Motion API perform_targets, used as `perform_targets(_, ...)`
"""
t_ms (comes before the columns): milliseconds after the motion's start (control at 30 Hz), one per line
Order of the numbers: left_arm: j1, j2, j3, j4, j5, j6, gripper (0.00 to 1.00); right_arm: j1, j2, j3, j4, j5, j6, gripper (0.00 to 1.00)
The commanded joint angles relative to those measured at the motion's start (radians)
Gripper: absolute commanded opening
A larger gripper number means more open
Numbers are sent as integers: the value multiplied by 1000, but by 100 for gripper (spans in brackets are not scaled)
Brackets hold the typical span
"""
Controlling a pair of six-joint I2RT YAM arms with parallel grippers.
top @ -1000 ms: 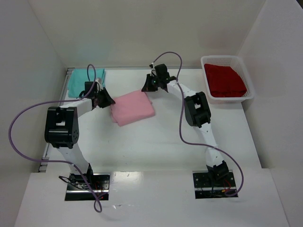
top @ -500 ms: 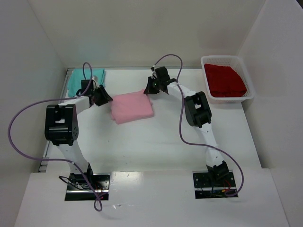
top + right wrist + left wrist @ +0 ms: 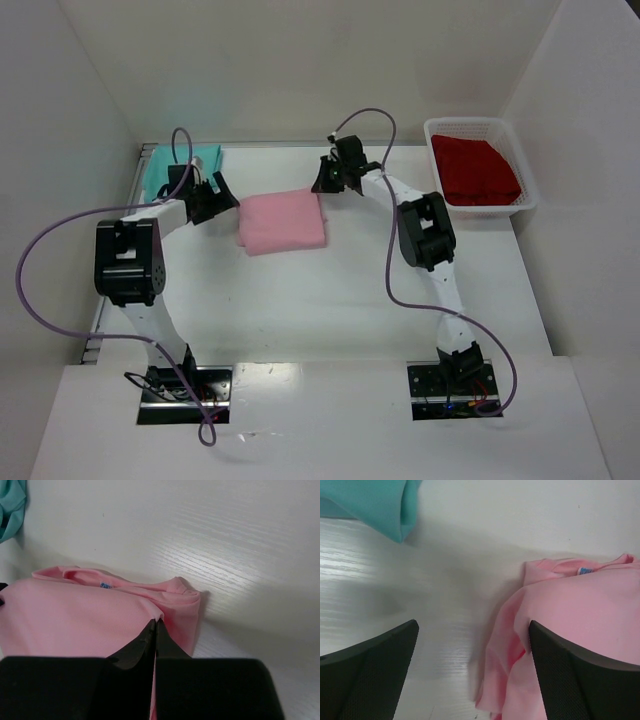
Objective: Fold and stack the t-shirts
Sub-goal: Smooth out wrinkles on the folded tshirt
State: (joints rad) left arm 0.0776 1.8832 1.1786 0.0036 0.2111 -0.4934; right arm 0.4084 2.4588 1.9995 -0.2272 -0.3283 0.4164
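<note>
Table (image 3: 330,300): white, faint wood grain, a soft sheen under the light
Walls (image 3: 300,70): plain white panels at back, left and right
Light: even, shadows soft

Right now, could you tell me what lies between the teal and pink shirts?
Bare table, in the left wrist view; from above, the open left pincer hangs over it.

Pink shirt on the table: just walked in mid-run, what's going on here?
The pink t-shirt lies folded mid-table. The right gripper is shut on its far right corner; the left gripper is open beside its left edge, holding nothing. A teal t-shirt sits at far left, a red t-shirt in the basket far right.
</note>
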Motion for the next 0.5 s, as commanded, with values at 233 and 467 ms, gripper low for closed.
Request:
perform_targets(233,-2,-245,-63,-8,85,38,99,-22,-285,-168,103,94,-24,32)
perform_targets(467,-58,-237,-54,-18,220,56,94,-22,-429,-329,175,88,-5,41)
